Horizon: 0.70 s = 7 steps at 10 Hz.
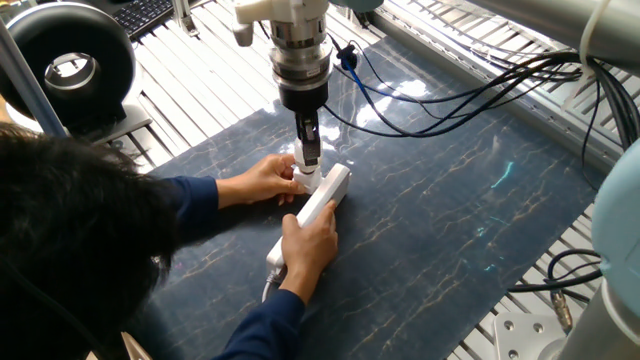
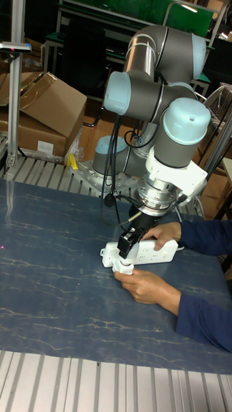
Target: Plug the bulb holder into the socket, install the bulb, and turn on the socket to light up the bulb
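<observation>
Steadying the socket [image 1: 318, 202], a long white power strip on the dark blue mat [image 1: 450, 200], a person's two hands flank it while the gripper [image 1: 309, 158] pinches a small white piece at its far end.

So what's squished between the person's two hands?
The socket lies between the hands, one on each side, with the gripper holding a small white piece at its end. The tall fixed view shows it best.
</observation>
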Each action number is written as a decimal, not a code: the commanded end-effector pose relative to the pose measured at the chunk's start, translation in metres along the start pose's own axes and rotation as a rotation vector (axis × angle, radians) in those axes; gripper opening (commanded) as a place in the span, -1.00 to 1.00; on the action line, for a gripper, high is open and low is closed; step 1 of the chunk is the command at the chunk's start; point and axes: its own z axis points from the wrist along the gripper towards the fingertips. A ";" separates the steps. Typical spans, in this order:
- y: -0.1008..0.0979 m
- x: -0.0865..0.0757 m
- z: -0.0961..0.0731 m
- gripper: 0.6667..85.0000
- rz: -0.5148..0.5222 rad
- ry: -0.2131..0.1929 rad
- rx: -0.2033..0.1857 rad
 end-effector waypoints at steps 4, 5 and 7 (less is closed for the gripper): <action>0.006 0.003 0.005 -0.99 0.134 0.000 -0.046; 0.005 0.001 0.002 -0.99 0.158 0.006 -0.055; 0.008 0.000 -0.008 -0.99 0.209 0.013 -0.087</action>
